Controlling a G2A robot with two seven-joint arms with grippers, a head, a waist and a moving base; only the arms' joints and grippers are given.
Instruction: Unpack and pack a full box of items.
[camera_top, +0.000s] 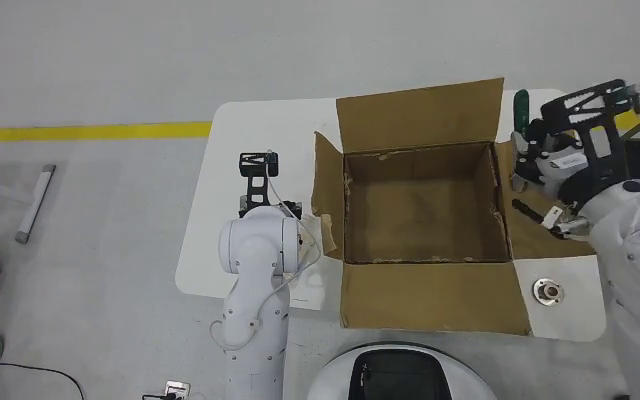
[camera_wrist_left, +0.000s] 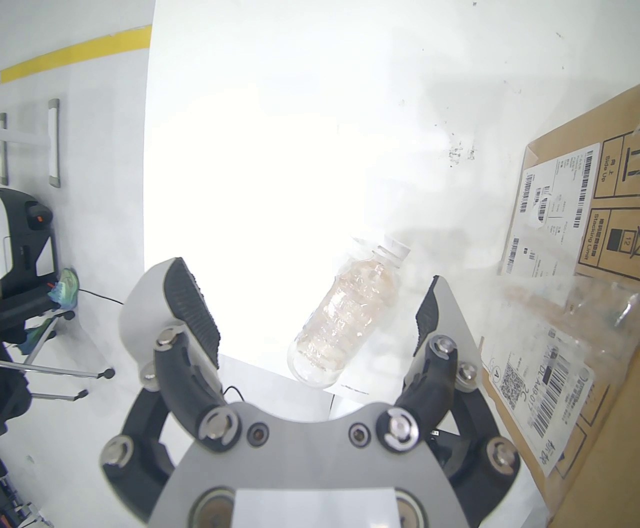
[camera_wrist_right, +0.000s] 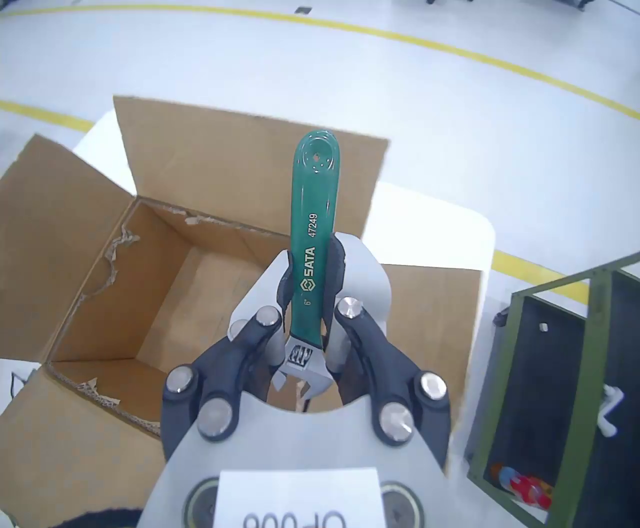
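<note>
Cardboard forms the box (camera_top: 425, 205), which stands open at the middle of the white counter (camera_top: 250, 130) with all four flaps folded outward and its bare floor showing.

Right arm: the right tool (camera_wrist_right: 312, 265) is closed narrow on a green-handled adjustable wrench (camera_wrist_right: 315, 200). The fingers clamp the handle just above the metal jaw end. The jaw end sits inside the tool's frame, and the handle projects forward past the fingertips. In the top view the wrench (camera_top: 520, 105) is held above the box's right side, near its far right corner, clear of the counter.

Left arm: the left tool (camera_wrist_left: 305, 280) hangs over the counter on the box's left side, with its fingers spread wide and holding nothing. A clear plastic bottle (camera_wrist_left: 345, 325) lies on its side on the counter below the gap between the fingers. Clear plastic film (camera_wrist_left: 590, 310) rests against the labelled outer wall of the box.

A small round metal part (camera_top: 547, 291) lies on the counter beside the near right flap. A green-framed rack (camera_wrist_right: 550, 375) stands on the floor to the robot's right.
</note>
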